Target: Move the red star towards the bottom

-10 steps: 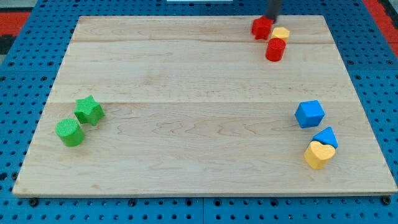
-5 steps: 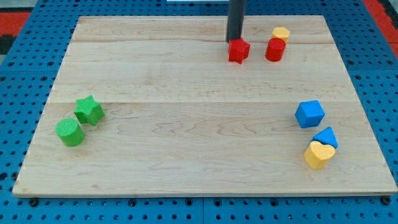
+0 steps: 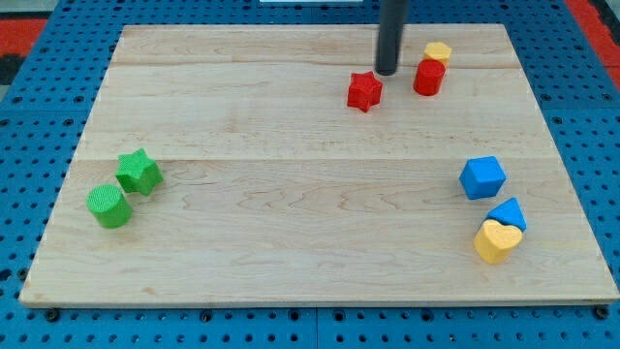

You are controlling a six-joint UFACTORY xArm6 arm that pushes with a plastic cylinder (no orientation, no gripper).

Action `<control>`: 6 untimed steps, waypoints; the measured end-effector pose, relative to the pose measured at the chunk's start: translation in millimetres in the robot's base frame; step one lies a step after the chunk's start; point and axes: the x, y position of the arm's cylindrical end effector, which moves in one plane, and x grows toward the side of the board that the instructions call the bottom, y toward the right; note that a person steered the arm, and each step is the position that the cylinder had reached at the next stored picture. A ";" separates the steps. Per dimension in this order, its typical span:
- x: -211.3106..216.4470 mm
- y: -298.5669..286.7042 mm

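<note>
A red cylinder (image 3: 429, 77) is standing near the top right of the wooden board (image 3: 291, 233), touching a yellow block (image 3: 438, 51) just above it; a blue cube (image 3: 482, 177) is sitting at the view's right; below it a blue triangular block (image 3: 510, 212) is pressing against a yellow heart (image 3: 496, 240); at the view's left a green star (image 3: 139, 172) is touching a green cylinder (image 3: 108, 206); a blue pegboard (image 3: 39, 145) is surrounding the board.

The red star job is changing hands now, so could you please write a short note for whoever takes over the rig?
My tip sits just up and right of the red star, between it and the red cylinder; contact cannot be told.
The star lies near the view's top, right of centre.
Done: the star stands clear of the red cylinder and the yellow block.
Left: bring my tip above the star, then push it towards the view's bottom.
</note>
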 end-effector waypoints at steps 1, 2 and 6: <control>8.9 -26.5; 23.2 -77.0; 59.4 -69.7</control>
